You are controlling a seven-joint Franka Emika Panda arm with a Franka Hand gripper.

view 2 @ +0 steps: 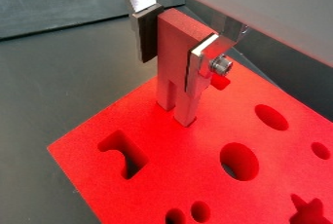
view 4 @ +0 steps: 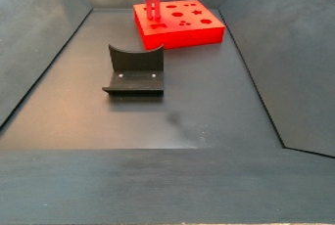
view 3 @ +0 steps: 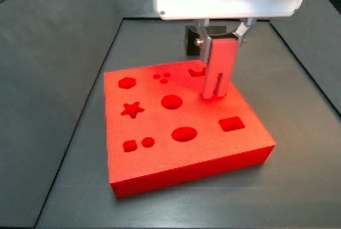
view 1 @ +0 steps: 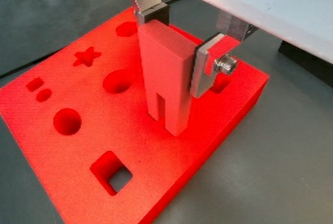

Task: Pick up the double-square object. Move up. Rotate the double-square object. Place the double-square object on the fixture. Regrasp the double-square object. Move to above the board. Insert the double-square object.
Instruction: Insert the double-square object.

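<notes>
From my remote seat, the gripper hung over the board, its plates clamped on the upright double-square object, whose lower end sat at, or possibly just above, the board's top; I could not tell which. Around that block the board's surface was bare except for its recesses. In a side view, the fixture stood mid-floor, well apart from the board, with open dark floor between them and nearer to the camera. Sloping dark walls closed the trough on the left and right.
</notes>
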